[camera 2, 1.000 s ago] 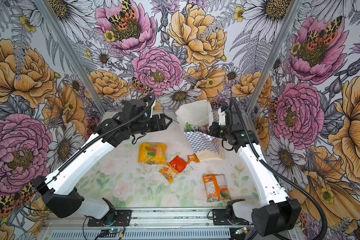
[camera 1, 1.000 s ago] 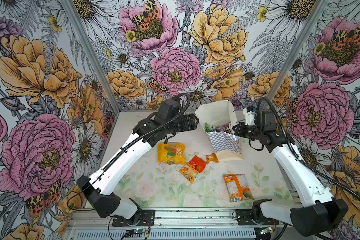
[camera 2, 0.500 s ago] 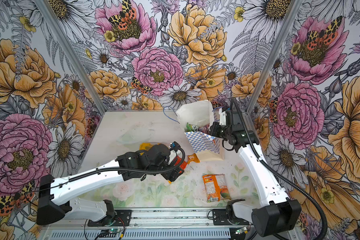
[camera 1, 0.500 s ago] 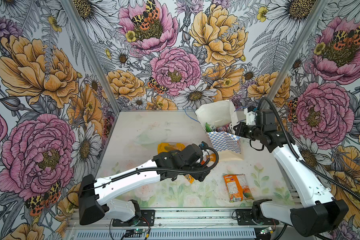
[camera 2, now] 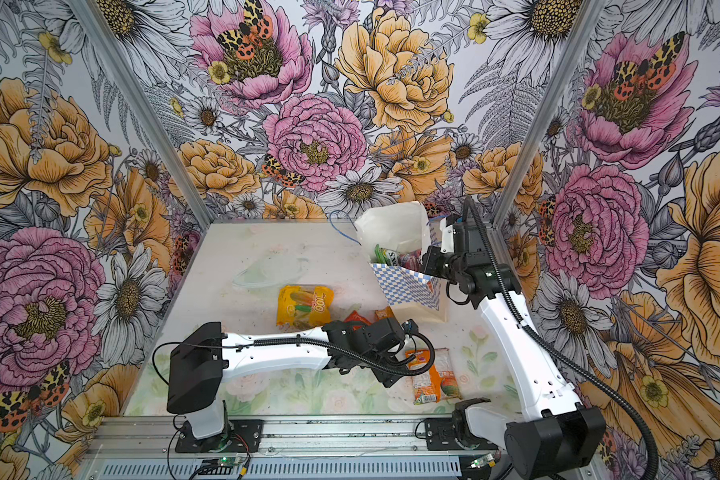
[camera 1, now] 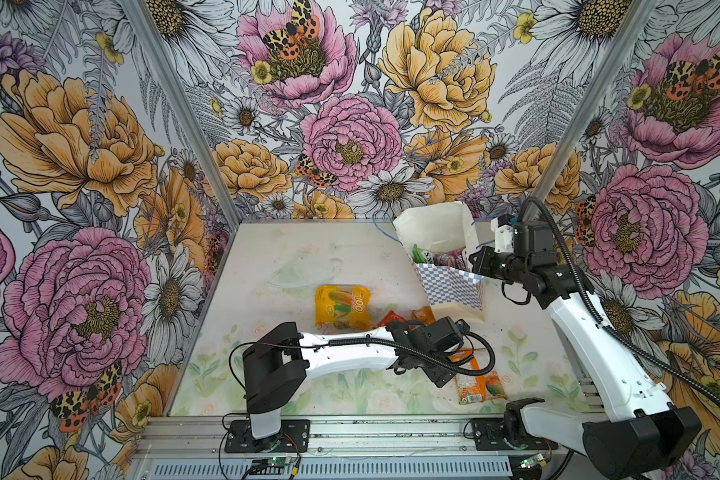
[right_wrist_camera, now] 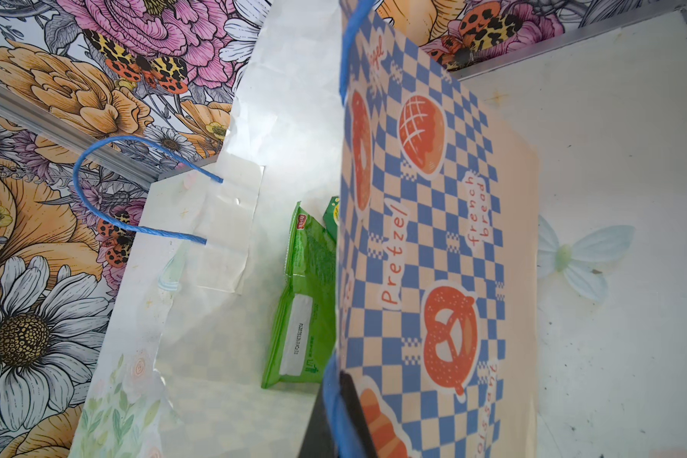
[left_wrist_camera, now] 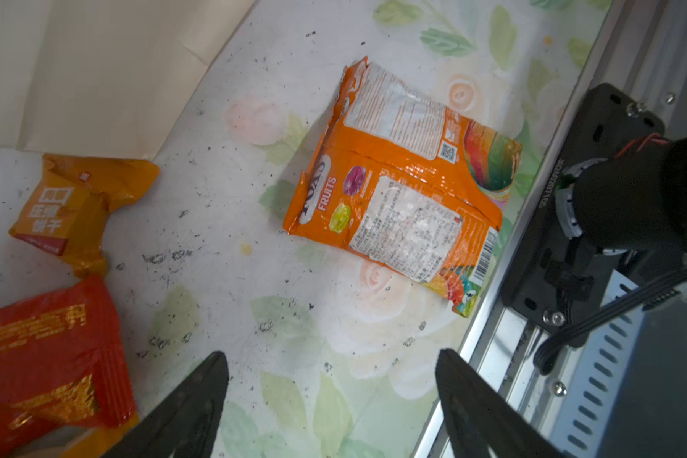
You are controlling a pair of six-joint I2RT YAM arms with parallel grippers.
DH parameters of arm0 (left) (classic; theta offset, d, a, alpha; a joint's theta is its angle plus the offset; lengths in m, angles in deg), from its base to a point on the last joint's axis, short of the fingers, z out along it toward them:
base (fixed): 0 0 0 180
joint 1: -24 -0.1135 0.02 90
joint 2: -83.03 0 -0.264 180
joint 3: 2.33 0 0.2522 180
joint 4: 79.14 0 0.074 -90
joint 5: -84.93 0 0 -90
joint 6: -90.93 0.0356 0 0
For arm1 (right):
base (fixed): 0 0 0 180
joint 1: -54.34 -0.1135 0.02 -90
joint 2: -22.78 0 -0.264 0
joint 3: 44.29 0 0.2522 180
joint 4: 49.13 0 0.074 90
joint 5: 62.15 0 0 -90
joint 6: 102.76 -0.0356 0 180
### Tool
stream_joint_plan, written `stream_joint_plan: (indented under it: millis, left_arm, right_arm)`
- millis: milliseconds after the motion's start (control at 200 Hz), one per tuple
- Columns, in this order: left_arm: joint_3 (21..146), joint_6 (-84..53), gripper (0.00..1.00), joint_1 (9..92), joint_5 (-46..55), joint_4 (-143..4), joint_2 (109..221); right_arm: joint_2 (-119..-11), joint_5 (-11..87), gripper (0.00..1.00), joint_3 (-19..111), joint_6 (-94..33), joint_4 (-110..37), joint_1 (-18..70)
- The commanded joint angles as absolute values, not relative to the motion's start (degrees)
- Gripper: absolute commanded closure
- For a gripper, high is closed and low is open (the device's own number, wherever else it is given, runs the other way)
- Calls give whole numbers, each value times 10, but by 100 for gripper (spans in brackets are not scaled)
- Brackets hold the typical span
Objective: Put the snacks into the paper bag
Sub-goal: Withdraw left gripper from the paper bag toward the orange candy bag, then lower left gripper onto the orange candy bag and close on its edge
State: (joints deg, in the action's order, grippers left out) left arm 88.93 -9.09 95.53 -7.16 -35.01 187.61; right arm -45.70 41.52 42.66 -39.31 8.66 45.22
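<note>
Bag (camera 1: 449,286) stands upright, right of centre in both top views. Right gripper (camera 1: 476,262) is clamped on its rim, apparently pinching the cord too (the wrist view is partly blocked). Green pack (right_wrist_camera: 302,301) is inside.
Yellow pack (camera 1: 341,307) lies at centre frame, left of bag.
Orange pack (left_wrist_camera: 401,190) lies flat at lower right, near the front rail. Left gripper (left_wrist_camera: 330,357) hovers near it, jaws apart and empty.
Red pack (left_wrist_camera: 44,349) and small pack (left_wrist_camera: 76,206) lie by bag's foot.
Risks: the glossy film may skid toward the rail under closing fingers. A carry that clips the bag could tear its rim free.
</note>
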Motion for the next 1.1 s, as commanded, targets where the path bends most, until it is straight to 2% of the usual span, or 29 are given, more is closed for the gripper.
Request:
stream_joint_plan:
  millis: [0,150,550,841,1091]
  left_arm:
    - [908,-98,16,937,-60,-419,1906]
    - [904,-119,16,929,-37,-483,1941]
    - [974,-133,21,917,43,-485,2030]
    - [993,-132,29,919,70,-456,2057]
    - [974,-140,38,922,47,-439,2052]
  right_arm:
    - [-429,412,100,423,-393,66,456]
    - [-426,407,100,421,-392,66,460]
    - [-437,420,100,420,-390,66,478]
    - [-437,428,100,416,-390,66,482]
    - [-426,430,100,414,-391,66,482]
